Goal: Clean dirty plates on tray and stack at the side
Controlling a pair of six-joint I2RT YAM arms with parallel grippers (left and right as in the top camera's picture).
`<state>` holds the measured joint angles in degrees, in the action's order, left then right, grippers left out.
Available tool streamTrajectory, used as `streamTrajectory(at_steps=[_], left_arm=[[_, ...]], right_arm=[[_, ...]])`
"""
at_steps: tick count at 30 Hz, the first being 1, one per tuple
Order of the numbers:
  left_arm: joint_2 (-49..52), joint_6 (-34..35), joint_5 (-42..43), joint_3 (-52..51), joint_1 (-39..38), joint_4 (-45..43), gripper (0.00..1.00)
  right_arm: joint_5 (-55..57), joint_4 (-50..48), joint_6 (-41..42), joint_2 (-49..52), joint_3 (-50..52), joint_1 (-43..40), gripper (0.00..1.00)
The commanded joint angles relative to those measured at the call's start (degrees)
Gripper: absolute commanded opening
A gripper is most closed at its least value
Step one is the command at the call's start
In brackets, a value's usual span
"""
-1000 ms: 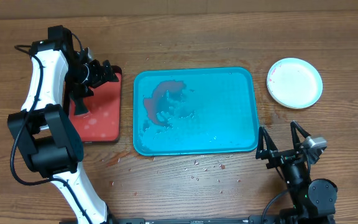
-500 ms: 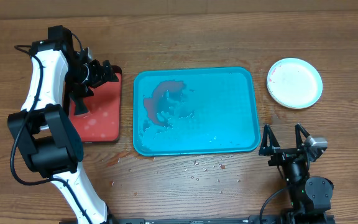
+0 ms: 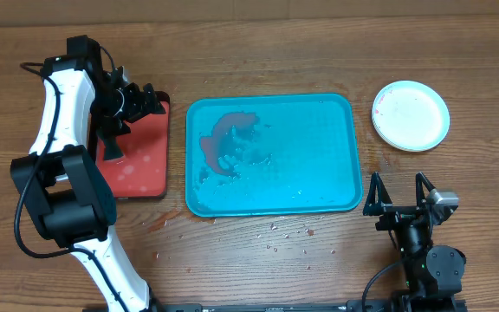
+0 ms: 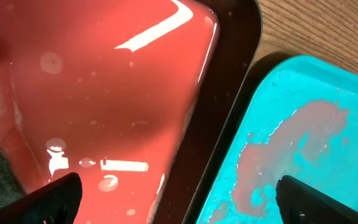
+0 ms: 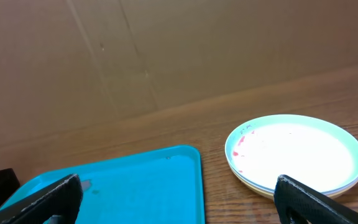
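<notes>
The turquoise tray (image 3: 272, 154) lies mid-table with a red sauce smear (image 3: 225, 137) and crumbs on its left part; no plates are on it. The plates (image 3: 411, 115) sit stacked on the table at the right, the top one pale mint-rimmed with small red specks; they also show in the right wrist view (image 5: 295, 153). My left gripper (image 3: 145, 102) is open and empty over the red tray's right edge, next to the turquoise tray (image 4: 303, 143). My right gripper (image 3: 398, 196) is open and empty near the front edge, below the tray's right corner.
A smaller red tray (image 3: 137, 147) with a dark rim lies left of the turquoise tray. Red crumbs (image 3: 275, 232) are scattered on the wood in front of the tray. A brown cardboard wall (image 5: 166, 50) stands behind the table.
My right gripper has turned and moved a little to the right, and lowered slightly. The left arm, tray and plates have not moved.
</notes>
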<state>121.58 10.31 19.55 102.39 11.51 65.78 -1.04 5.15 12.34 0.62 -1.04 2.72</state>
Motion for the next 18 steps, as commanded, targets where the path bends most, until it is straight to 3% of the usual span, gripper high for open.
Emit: streamTrajectory(at_steps=[1,18], left_arm=[[-0.61,-1.11,0.85,1.33,0.11,-0.04,1.0],[-0.48,-1.14,0.81,1.31,0.11,0.28,1.0]], right_arm=[[0.57,-0.33,-0.39,-0.46,0.57,-0.22,1.0],[0.57,-0.33,-0.39,-0.46,0.57,-0.22,1.0]])
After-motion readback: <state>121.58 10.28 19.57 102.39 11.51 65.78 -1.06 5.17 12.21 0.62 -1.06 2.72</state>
